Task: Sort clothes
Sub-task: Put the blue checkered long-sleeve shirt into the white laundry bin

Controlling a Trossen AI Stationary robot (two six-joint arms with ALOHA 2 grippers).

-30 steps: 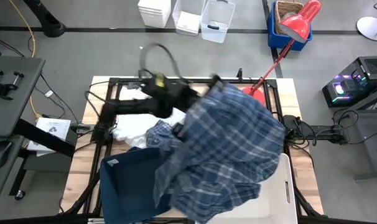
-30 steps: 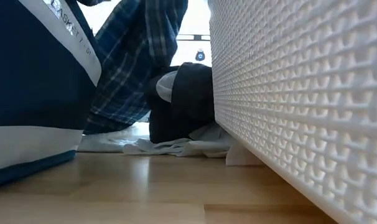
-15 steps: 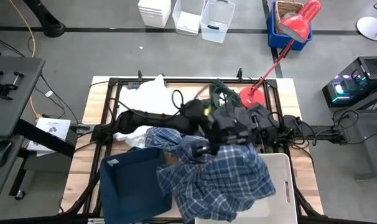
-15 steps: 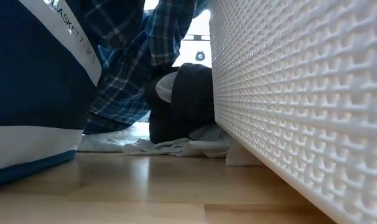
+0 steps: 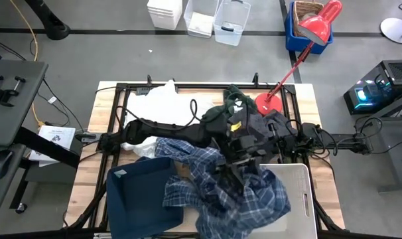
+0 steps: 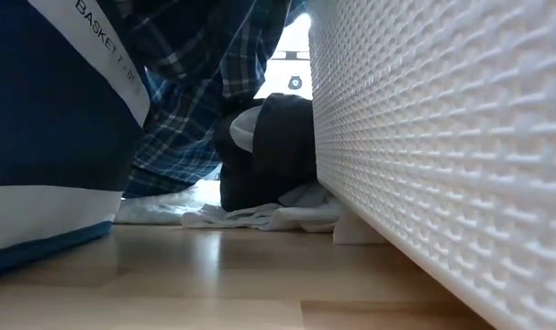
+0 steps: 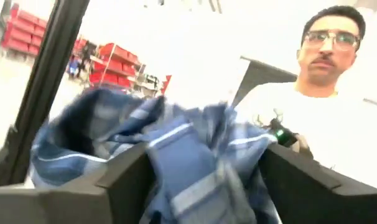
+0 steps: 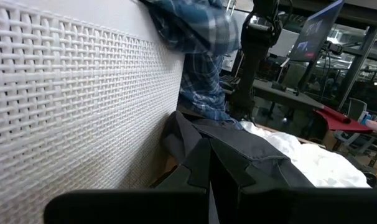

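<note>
The blue-and-white plaid shirt (image 5: 221, 196) lies bunched over the white plastic bin (image 5: 300, 192) and the navy bin's (image 5: 138, 199) right edge. My left gripper (image 5: 235, 169) hangs over the bin's left part, open, with shirt cloth (image 7: 195, 155) between its fingers. White cloth pieces (image 5: 158, 99) lie far left on the table. The dark green hoodie (image 5: 231, 99) and the dark grey jacket (image 5: 274, 126) lie beyond the bin. My right gripper (image 8: 209, 146) rests shut beside the bin's wall (image 8: 83, 93), pointing at the jacket (image 8: 251, 149). My left gripper has a bunched fold of the plaid shirt (image 7: 176, 186) between its wide-open fingers, which point roughly level, toward the table's near side. The cloth lies slack against the inner sides of both fingers (image 7: 123, 180); they do not pinch it. Whether my right gripper touches the jacket, I cannot tell.
A red desk lamp (image 5: 267, 103) stands at the table's far right. A white cloth (image 6: 260, 215) lies on the wood between the two bins. A person in a white top (image 7: 313, 112) shows beyond the table. Boxes stand on the floor behind it.
My left gripper has swung from the table's far middle toward the near right edge and come down over the white bin. The plaid shirt, spread wide in the air a second ago, has sunk and bunched up onto the white bin and the navy bin's edge.
</note>
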